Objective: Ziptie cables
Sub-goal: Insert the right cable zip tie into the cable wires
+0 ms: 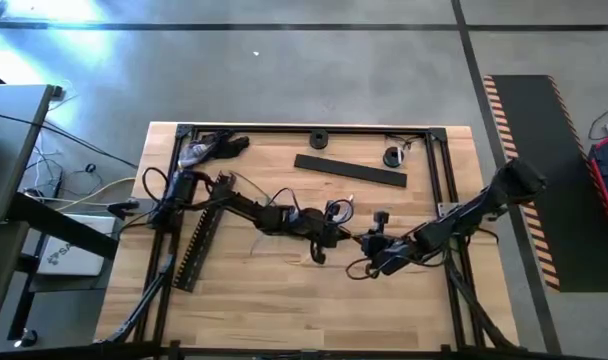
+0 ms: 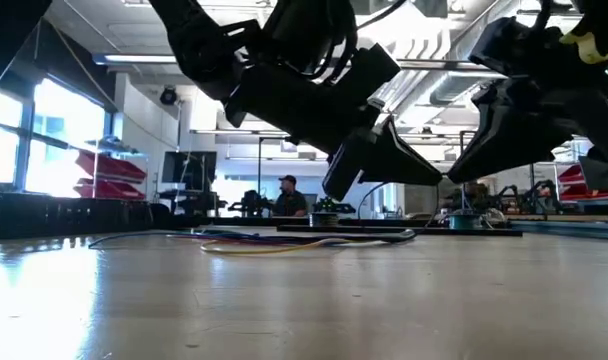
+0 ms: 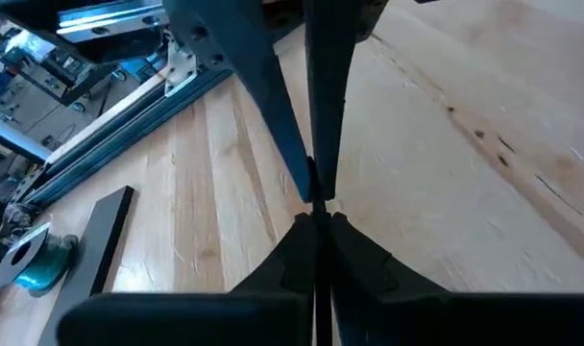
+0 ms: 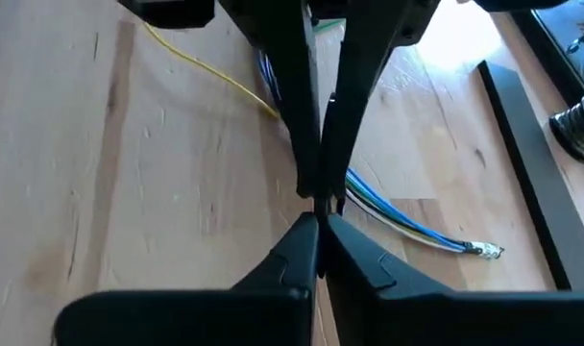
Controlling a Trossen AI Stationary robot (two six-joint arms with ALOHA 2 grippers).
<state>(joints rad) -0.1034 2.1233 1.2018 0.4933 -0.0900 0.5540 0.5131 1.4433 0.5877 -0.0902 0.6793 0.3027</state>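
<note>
Yellow-and-blue cables (image 4: 407, 226) beneath right hand (image 4: 318, 207)

The table's (image 1: 284, 290) near half is being left open. The centre is being blocked by cables (image 4: 398, 219); the far side by a black strip (image 1: 349, 170).

Yellow, blue and white cables (image 4: 388, 207) on pale wood table (image 4: 129, 221).
</note>
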